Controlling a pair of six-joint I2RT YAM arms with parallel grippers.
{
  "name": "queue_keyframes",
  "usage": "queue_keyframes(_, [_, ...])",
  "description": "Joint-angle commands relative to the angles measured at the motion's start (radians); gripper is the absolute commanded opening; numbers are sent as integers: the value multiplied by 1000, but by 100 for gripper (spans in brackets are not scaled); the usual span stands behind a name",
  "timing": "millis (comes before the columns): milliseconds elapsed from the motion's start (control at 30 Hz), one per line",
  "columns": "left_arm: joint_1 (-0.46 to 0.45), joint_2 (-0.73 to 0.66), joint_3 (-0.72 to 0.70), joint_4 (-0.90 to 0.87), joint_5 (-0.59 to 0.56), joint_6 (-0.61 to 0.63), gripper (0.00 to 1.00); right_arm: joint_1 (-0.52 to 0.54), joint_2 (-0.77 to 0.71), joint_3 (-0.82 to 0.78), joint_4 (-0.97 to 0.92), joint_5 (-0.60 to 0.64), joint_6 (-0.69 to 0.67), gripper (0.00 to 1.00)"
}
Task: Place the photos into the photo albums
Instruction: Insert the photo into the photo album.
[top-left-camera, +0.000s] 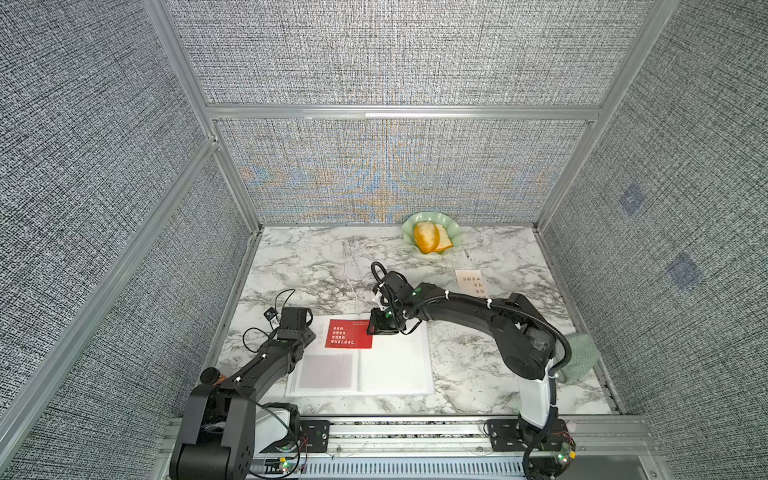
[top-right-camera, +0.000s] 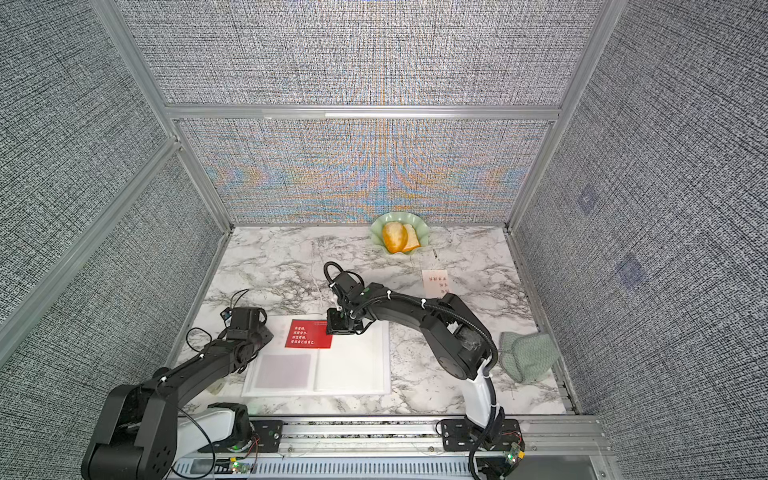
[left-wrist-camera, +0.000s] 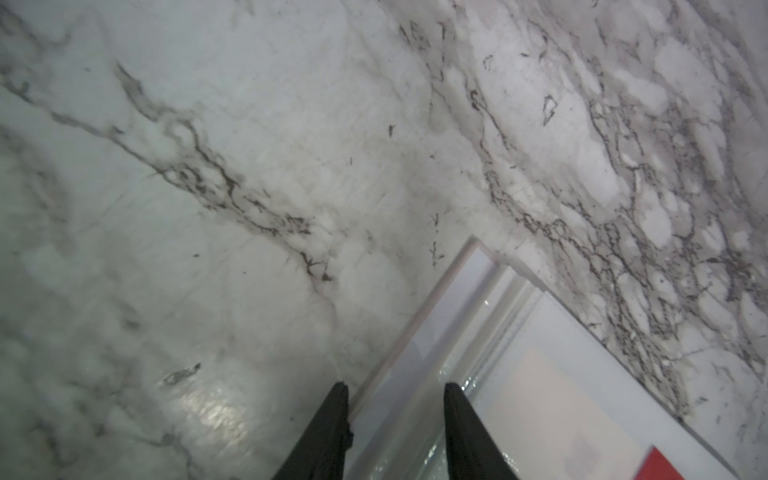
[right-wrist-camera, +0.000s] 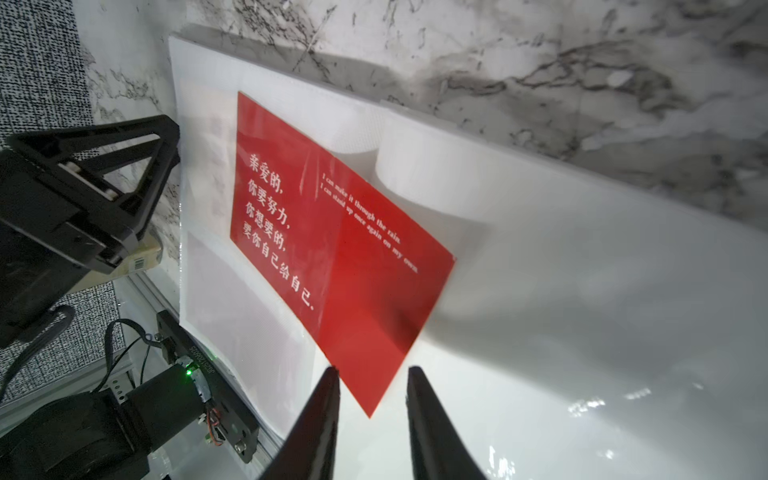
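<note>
The photo album (top-left-camera: 395, 365) (top-right-camera: 353, 365) lies open on the marble table, white pages up. A red photo (top-left-camera: 348, 333) (top-right-camera: 308, 333) (right-wrist-camera: 332, 249) with white text sits slanted on its far left page, one end under the clear pocket film. My right gripper (right-wrist-camera: 374, 370) (top-left-camera: 372, 330) hovers open over the photo's free corner, which lies between the fingers without touching them. My left gripper (left-wrist-camera: 395, 384) (top-left-camera: 309, 334) is open, its fingers straddling the album's far left edge (left-wrist-camera: 419, 332). A cream photo (top-left-camera: 471, 282) (top-right-camera: 436, 282) lies on the table at the far right. A greyish-pink card (top-left-camera: 326, 370) shows in the near left pocket.
A green scalloped plate (top-left-camera: 455, 230) (top-right-camera: 422, 226) holding bread stands at the back wall. A green cloth (top-left-camera: 579, 357) (top-right-camera: 525, 357) lies at the right edge behind the right arm. Grey fabric walls close in three sides.
</note>
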Motion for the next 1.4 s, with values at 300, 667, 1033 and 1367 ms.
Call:
queue_keyframes(300, [-2, 85, 34, -79, 191, -7, 40, -1, 39, 27, -10, 11, 8, 34])
queue_keyframes(667, [-2, -20, -6, -118, 213, -42, 38, 1, 83, 64, 17, -22, 24, 34])
queue_keyframes(1033, [-3, -109, -58, -127, 269, -76, 38, 21, 114, 93, 48, -58, 49, 34])
queue_keyframes(1367, [-2, -144, -68, -134, 295, -85, 38, 8, 72, 52, 52, -46, 42, 34])
